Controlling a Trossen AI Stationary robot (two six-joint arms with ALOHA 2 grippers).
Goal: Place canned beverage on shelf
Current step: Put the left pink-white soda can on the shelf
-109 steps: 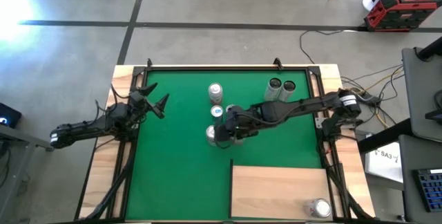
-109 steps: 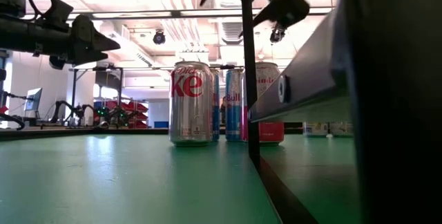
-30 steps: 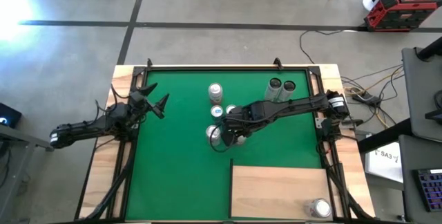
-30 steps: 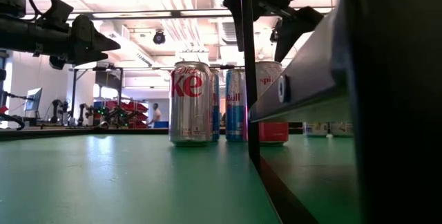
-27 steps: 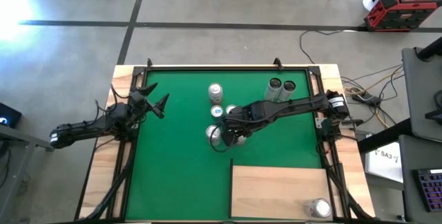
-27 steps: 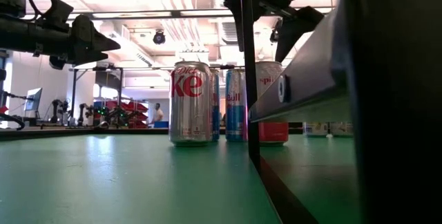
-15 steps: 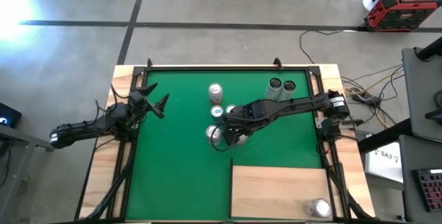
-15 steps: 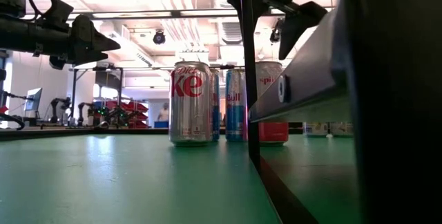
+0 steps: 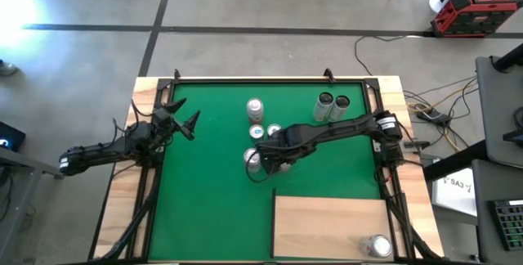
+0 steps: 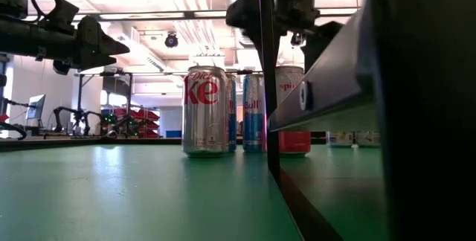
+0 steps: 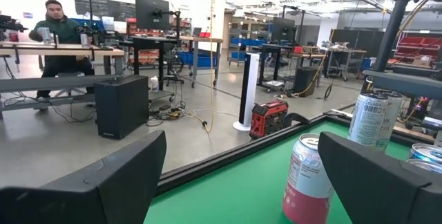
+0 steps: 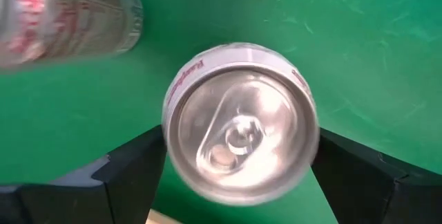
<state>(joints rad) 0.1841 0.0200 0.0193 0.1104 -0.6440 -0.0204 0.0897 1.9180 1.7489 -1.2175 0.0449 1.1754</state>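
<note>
A white-and-red can stands upright on the green mat; the low view shows it behind the shelf's dark edge. My right gripper hangs open above it, pointing down, one finger on either side of the can's top, touching nothing. In the high view this gripper hides the can. The shelf, a pale wooden panel, lies at the near right and bears one can at its near right corner. My left gripper waits open at the mat's left edge.
A silver Diet Coke can and a blue Red Bull can stand close to the left of the can under my gripper. More cans stand farther back and at the far right. Free mat lies at the near left.
My right gripper has sunk toward the white-and-red can and tipped a little more steeply down, its fingers still open. The cans have kept their places.
</note>
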